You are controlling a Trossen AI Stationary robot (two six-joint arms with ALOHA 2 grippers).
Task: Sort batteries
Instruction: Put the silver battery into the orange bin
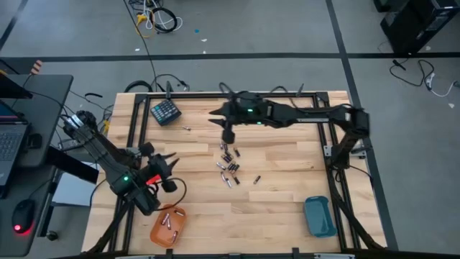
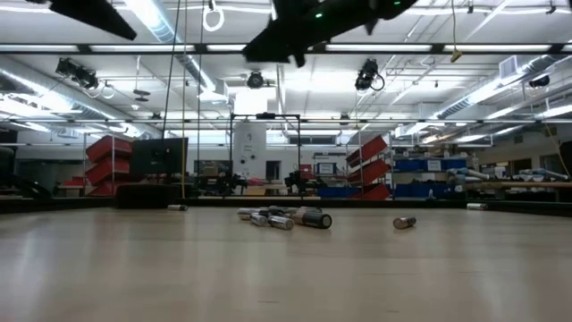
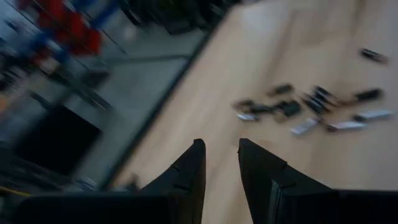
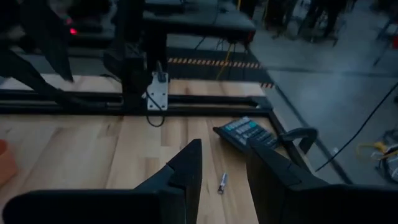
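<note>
Small dark and silvery batteries [image 1: 228,167] lie clustered mid-surface [image 1: 287,201], bare wood all around them. The left gripper [image 1: 167,167], jaws spread and empty, hangs near the orange tray [image 1: 159,232]; the right gripper [image 1: 213,116], jaws likewise parted, hangs above the cluster.

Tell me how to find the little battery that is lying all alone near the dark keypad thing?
Start at the far left corner of the wooden table, where the dark teal keypad sits. Just beside it, toward the middle of the table, lies one battery. It lies alone on bare wood, while most of the other loose batteries crowd together near the table's middle.
</note>
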